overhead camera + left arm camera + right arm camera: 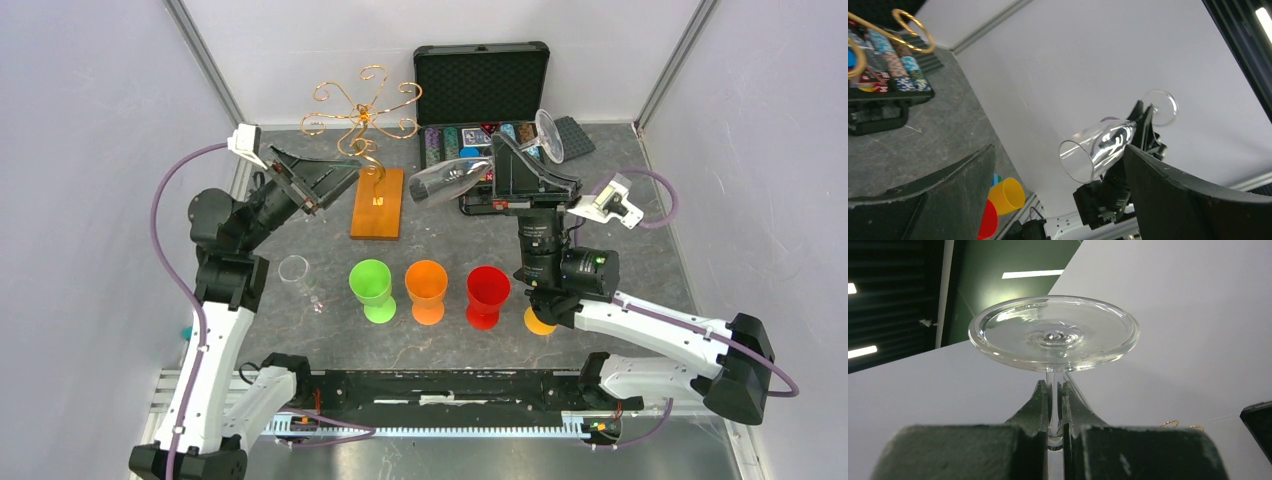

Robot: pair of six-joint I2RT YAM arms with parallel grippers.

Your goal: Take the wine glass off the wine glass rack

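My right gripper (516, 160) is shut on the stem of a clear wine glass (450, 180). It holds the glass tilted in the air, bowl to the left, foot (549, 135) to the right, clear of the rack. In the right wrist view the stem sits clamped between the fingers (1034, 405) with the round foot (1053, 331) above. The left wrist view shows the same glass (1103, 146) in mid-air. The golden-copper wire rack (362, 115) stands on its orange wooden base (379, 203). My left gripper (335, 180) is open and empty, just left of the rack.
An open black chip case (482, 85) stands at the back. Green (371, 285), orange (427, 288), red (487, 293) and yellow (538, 322) cups stand in a row near the front. Another clear glass (298, 275) stands by the left arm.
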